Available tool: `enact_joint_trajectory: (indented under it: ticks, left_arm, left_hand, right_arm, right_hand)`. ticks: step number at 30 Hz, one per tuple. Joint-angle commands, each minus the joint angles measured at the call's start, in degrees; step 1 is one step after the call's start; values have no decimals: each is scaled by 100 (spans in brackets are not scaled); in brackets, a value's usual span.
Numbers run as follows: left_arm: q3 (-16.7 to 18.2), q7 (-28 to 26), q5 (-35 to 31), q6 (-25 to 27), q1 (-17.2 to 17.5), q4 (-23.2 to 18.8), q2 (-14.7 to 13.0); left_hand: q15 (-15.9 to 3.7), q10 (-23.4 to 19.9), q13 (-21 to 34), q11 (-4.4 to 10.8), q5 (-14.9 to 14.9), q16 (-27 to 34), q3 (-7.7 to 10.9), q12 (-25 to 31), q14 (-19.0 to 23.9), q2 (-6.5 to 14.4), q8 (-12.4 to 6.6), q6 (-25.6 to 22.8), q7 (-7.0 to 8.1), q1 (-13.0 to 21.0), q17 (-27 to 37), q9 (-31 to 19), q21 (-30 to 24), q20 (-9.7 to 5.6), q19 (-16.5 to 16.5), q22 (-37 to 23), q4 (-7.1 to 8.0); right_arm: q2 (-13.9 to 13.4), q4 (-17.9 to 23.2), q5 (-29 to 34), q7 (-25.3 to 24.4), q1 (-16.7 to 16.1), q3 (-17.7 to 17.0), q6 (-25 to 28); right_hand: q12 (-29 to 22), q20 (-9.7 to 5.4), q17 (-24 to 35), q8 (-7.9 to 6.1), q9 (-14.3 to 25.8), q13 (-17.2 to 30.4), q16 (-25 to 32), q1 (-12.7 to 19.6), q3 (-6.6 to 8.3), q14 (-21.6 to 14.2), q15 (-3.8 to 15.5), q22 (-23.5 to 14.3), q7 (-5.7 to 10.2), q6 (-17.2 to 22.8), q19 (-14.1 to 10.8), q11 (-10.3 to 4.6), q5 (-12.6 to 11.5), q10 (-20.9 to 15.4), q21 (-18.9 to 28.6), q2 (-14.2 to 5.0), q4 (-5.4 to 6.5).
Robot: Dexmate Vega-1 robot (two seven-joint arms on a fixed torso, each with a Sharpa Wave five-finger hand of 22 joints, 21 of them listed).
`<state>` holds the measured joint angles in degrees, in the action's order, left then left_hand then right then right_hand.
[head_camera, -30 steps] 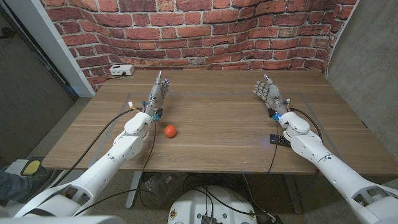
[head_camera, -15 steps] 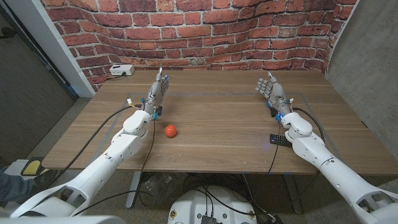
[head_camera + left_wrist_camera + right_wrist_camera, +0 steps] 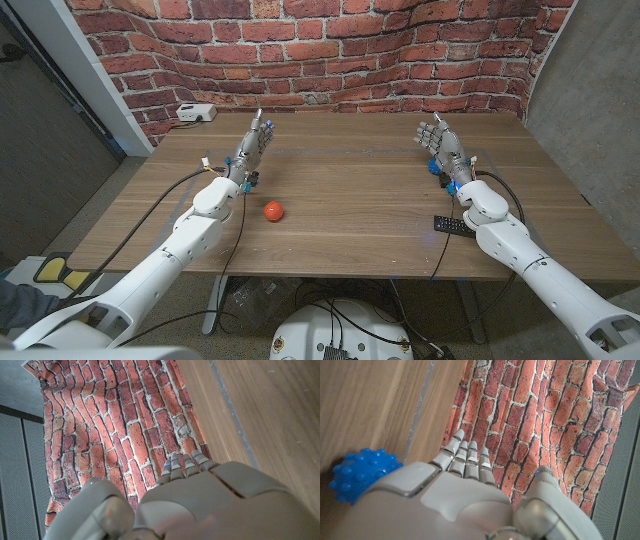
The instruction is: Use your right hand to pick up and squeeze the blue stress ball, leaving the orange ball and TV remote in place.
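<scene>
While both stand open, right robot hand (image 3: 436, 140) beside knobbly blue stress ball (image 3: 360, 472), left robot hand (image 3: 254, 146) empty, smooth orange ball (image 3: 274, 211) on wood.

Wooden table (image 3: 350, 200) against a brick wall. On it: orange ball (image 3: 274, 211) left of centre, blue ball (image 3: 361, 473) toward the right, remote (image 3: 452, 225) near the right front. White box (image 3: 196, 112) at far left corner.

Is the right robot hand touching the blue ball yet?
Cannot tell. In the right wrist view the blue ball sits right beside the right robot hand, whose palm hides any contact or gap.
</scene>
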<state>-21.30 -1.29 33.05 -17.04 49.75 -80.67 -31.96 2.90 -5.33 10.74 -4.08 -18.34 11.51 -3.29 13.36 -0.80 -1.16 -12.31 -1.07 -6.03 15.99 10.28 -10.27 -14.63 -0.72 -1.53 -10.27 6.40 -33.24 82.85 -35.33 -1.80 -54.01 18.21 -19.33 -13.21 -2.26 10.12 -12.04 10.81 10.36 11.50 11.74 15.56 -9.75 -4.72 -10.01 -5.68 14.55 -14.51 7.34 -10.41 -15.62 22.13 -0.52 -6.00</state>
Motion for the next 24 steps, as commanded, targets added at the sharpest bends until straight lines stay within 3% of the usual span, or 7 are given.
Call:
enact_joint_trajectory:
  ticks: [1,4,7,10,24]
  left_arm:
    - [63,125,-45,-84,130,-220,-220]
    - [80,198,-3,-91,160,-244,-261]
    - [101,172,-9,-89,204,-289,-289]
    - [130,131,-14,-126,259,-333,-297]
    - [237,131,62,-234,472,-522,-358]
  left_hand:
    - [8,-78,13,29,-26,23,5,32,62,19,-29,-68,-21,46,17,-29,-32,-17,32,-8,-28]
    - [17,-122,14,21,-23,28,2,40,105,28,-35,-108,-24,61,17,-29,-31,-60,58,-6,-34]
    - [19,-147,14,19,-21,27,1,44,124,35,-42,-142,-24,73,17,-29,-30,-67,75,-5,-38]
    - [16,-164,14,20,-20,27,2,46,138,41,-41,-151,-20,83,17,-29,-26,-68,78,-5,-42]
    - [-17,-243,15,42,-9,26,15,49,223,93,-49,-245,-49,155,16,-29,1,-63,90,-2,-67]
  right_arm:
    - [-282,388,276,-201,-250,-91,-14]
    - [-324,411,356,-249,-256,-108,-20]
    - [-370,460,433,-327,-288,-145,-25]
    - [-413,542,512,-457,-323,-185,29]
    - [-552,636,772,-716,-519,-330,-20]
  right_hand:
    - [-26,-4,20,-3,20,25,-24,79,26,-71,43,-21,45,39,-43,-11,-14,-77,1,-20,-16]
    - [-26,-3,19,-1,19,25,-21,92,30,-91,47,-21,63,42,-66,-13,-12,-85,1,-23,-25]
    - [-21,-8,18,-51,20,26,-31,138,40,-122,54,-22,222,214,-94,-23,-3,-106,-22,-27,-60]
    - [-22,-10,17,-62,20,26,-29,158,46,-151,58,-23,275,267,-109,-36,0,-123,-31,-31,-73]
    - [-23,-8,17,-24,17,26,-23,205,58,-227,82,-24,249,237,-180,-74,8,-161,-41,-39,-106]
